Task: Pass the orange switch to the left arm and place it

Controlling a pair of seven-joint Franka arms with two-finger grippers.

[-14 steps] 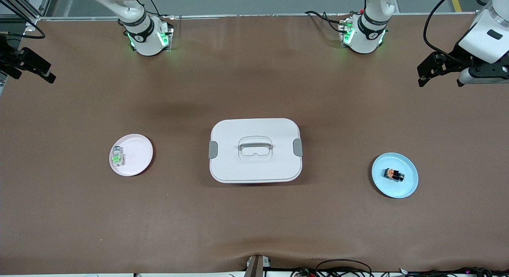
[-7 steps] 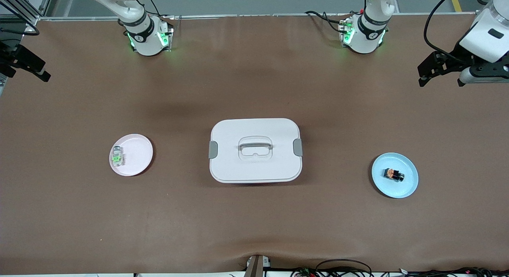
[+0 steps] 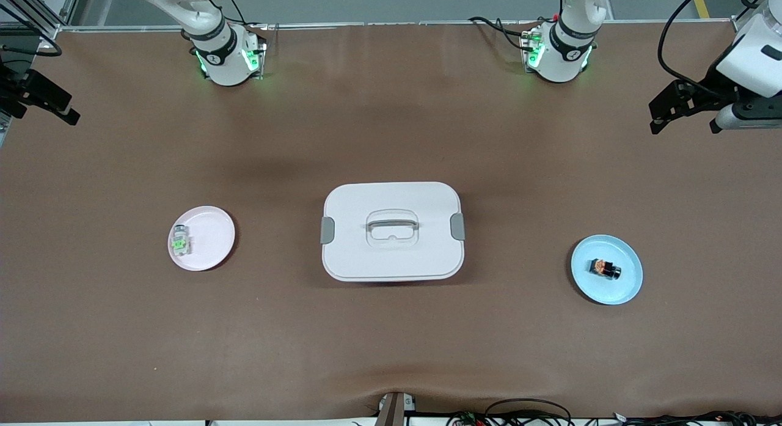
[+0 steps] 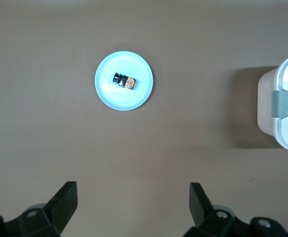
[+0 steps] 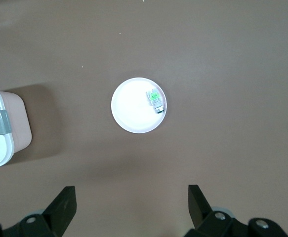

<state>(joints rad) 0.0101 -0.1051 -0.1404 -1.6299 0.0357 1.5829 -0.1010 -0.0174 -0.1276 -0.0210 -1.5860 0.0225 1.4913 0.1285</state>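
Left gripper [image 3: 684,111] shifted outward; right gripper [image 3: 46,102] steady. Both high over table ends, fingers [image 4: 64,200] spread, empty.

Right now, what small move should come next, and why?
Probably keep the left gripper open and high over bare table, drifting slightly outward. The right gripper waits open; the box sits between the plates.

Left claw [image 3: 684,111] and right claw [image 3: 46,102] high, fingers spread wide, empty.
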